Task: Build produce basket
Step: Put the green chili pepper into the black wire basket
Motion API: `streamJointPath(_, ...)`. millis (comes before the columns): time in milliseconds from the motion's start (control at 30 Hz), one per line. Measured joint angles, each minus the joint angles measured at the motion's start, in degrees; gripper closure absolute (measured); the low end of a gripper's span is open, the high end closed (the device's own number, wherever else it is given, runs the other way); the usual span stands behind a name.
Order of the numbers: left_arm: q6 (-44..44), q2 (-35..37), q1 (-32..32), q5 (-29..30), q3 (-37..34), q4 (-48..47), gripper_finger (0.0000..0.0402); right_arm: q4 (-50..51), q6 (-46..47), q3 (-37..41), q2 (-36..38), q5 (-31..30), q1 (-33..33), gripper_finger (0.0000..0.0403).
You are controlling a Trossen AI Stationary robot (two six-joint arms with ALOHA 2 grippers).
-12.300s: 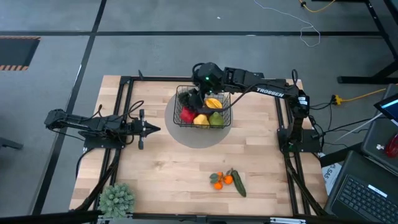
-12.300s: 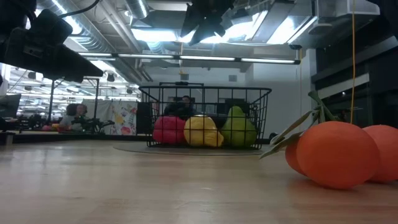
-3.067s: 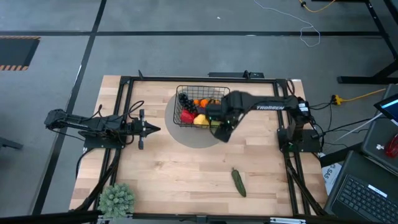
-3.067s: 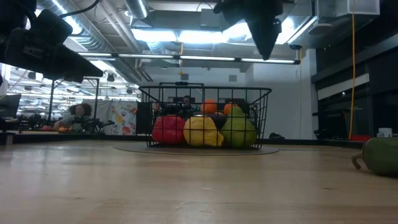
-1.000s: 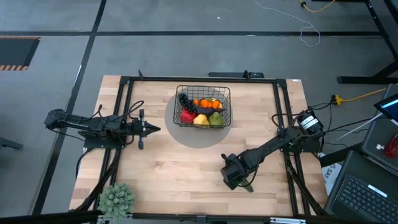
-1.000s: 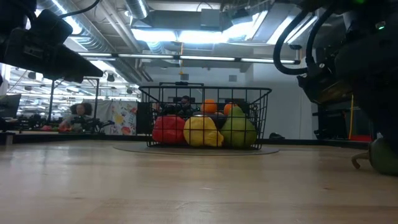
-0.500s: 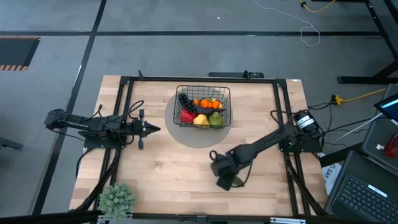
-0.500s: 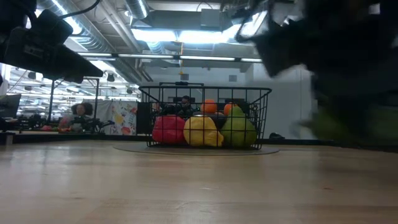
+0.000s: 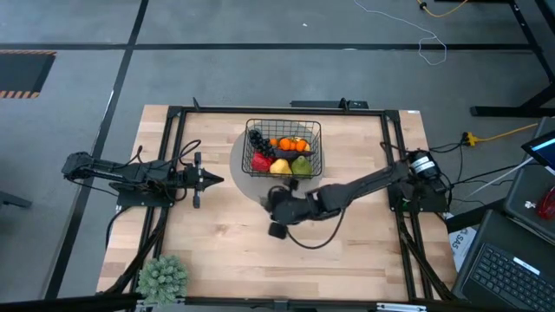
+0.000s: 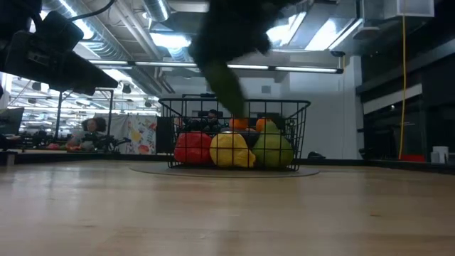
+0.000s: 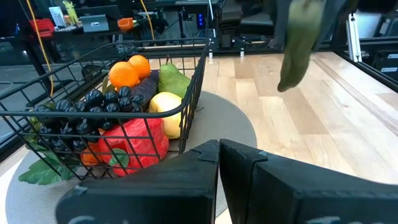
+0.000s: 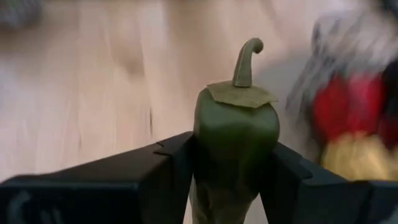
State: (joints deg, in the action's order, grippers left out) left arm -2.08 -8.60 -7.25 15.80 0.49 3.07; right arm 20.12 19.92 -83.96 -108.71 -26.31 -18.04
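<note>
The black wire basket [image 9: 284, 149] stands on a round grey mat at the table's far middle. It holds dark grapes [image 11: 93, 102], oranges [image 11: 127, 70], a red pepper [image 11: 134, 140], a lemon [image 11: 166, 112], a green fruit [image 11: 174, 78] and a purple eggplant. My right gripper [image 9: 277, 211] hovers just near of the basket, shut on the green cucumber [image 12: 235, 134]. The cucumber also shows in the left wrist view [image 11: 298, 43] and blurred in the low view [image 10: 226, 82]. My left gripper [image 9: 217, 179] waits shut and empty at the table's left. My right gripper pinches the cucumber between its two fingers [image 12: 168, 165], which lie across it a little below the stem end [image 12: 244, 65]. The stem end sticks out past the fingers. The cucumber hangs below the gripper, its lower tip [image 11: 286, 84] clear of the table.
The grey mat [image 9: 256, 189] reaches out from under the basket toward the near side. A bushy grey-green plant [image 9: 163, 277] stands at the near left corner. Black frame rails [image 9: 395, 173] run along the table's sides. Bare wood lies near of the mat.
My right gripper has gone from the near right of the table toward the left and far edges, toward the basket. It carries the cucumber, which is lifted clear of the table and now hangs beside the basket.
</note>
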Motion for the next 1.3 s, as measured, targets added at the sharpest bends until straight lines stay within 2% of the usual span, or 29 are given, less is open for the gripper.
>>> streamJointPath(167,0.0,0.0,0.0,0.0,0.0,0.0,0.0398,-12.3,-13.7,-2.1,0.1,-1.3,1.4,0.0263)
streamJointPath(367,0.0,0.0,0.0,0.0,0.0,0.0,0.0398,-9.9,-25.1,-7.0,0.2,-7.5,3.5,0.0263)
streamJointPath(433,0.0,0.0,0.0,0.0,0.0,0.0,0.0398,-3.5,-26.3,-9.3,0.2,-11.1,4.2,0.0263)
streamJointPath(533,0.0,0.0,0.0,0.0,0.0,0.0,0.0398,9.6,-24.1,-13.7,0.4,-19.9,5.2,0.0263)
streamJointPath(733,0.0,0.0,0.0,0.0,0.0,0.0,0.0398,40.1,-13.1,-26.9,0.8,-36.8,7.2,0.0263)
streamJointPath(833,0.0,0.0,0.0,0.0,0.0,0.0,0.0398,54.4,-5.9,-34.6,0.9,-41.3,8.5,0.0263)
streamJointPath(967,-0.1,0.0,0.0,0.0,0.0,0.0,0.0398,70.4,5.0,-43.7,1.0,-40.4,11.6,0.0263)
streamJointPath(1033,-0.6,0.0,0.0,0.0,0.0,0.0,0.0398,69.2,3.9,-44.6,2.1,-37.2,13.8,0.0263)
streamJointPath(1133,-1.1,0.0,0.0,0.0,0.0,0.0,0.0398,68.0,0.3,-44.6,3.6,-28.6,17.6,0.0263)
streamJointPath(1300,-1.5,0.0,0.0,0.0,0.0,0.0,0.0398,69.1,-1.4,-41.8,4.1,-18.2,25.0,0.0263)
